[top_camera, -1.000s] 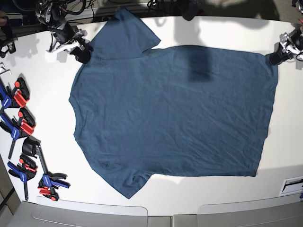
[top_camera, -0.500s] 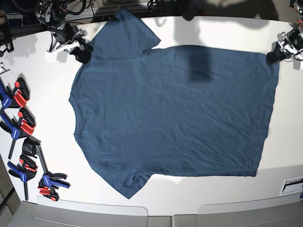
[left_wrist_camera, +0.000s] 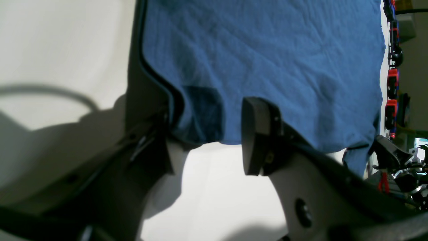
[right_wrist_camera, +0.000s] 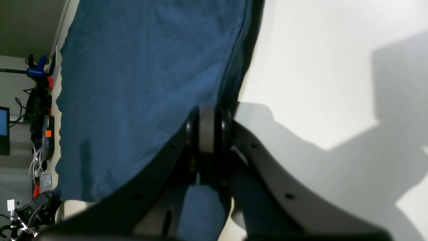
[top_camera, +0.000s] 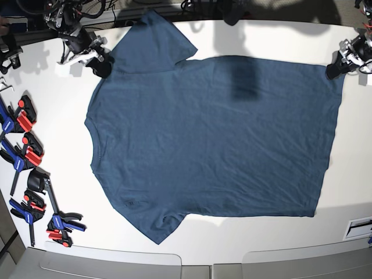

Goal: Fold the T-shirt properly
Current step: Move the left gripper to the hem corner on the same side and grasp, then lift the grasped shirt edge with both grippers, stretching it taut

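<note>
Since the earlier frames the left gripper [top_camera: 342, 65] has stayed at the hem corner, its jaws spread around the cloth edge and starting to close, while the right gripper [top_camera: 100, 60] stays clenched on the T-shirt [top_camera: 209, 133] at its shoulder; the soft, faintly creased navy cotton lies flat on the smooth white table [top_camera: 261, 238], folding not yet begun
</note>
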You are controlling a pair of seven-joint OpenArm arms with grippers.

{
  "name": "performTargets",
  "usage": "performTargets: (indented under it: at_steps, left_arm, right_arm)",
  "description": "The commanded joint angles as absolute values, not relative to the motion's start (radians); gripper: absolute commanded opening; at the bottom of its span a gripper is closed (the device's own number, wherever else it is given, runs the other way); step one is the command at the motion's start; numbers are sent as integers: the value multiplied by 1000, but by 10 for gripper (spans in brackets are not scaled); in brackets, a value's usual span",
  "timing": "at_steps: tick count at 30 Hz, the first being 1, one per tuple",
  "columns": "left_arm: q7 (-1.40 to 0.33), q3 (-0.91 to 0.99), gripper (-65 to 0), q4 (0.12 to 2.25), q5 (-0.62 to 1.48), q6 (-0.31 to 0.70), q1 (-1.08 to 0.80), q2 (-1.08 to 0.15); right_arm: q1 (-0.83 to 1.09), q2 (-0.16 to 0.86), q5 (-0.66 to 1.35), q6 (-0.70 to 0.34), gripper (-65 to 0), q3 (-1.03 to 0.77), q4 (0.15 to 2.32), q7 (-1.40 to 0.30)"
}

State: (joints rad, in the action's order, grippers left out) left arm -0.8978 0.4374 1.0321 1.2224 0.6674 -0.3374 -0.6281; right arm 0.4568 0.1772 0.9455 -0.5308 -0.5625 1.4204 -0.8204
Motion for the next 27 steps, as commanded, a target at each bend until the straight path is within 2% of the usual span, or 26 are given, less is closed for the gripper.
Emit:
performTargets:
  at_steps: [1, 3, 4, 6, 7, 18, 27]
  left_arm:
    - [-921, 435, -387, 1028, 1149, 636, -343, -641]
    - [-918, 435, -427, 1028, 1150, 636, -343, -640]
    - [-918, 435, -467, 1028, 1150, 636, -343, -640]
    - [-918, 435, -604, 1028, 1153, 636, -344, -640]
    - [-918, 435, -650, 1028, 1153, 636, -344, -640]
    - [-923, 450, -650, 1042, 1152, 637, -358, -649]
    - [-927, 516, -650, 1245, 1152, 636, -487, -648]
  right_arm:
    - [460, 177, 942, -513, -650, -559, 1414, -843]
    - [460, 177, 942, -513, -650, -559, 1414, -843]
    - [460, 177, 942, -513, -650, -559, 1414, -843]
    - [460, 177, 942, -513, -650, -559, 1414, -842]
    - [460, 178, 942, -513, -650, -559, 1414, -843]
    - [469, 178, 929, -513, -650, -597, 1507, -902]
    - [500, 192, 894, -513, -650, -636, 1628, -949]
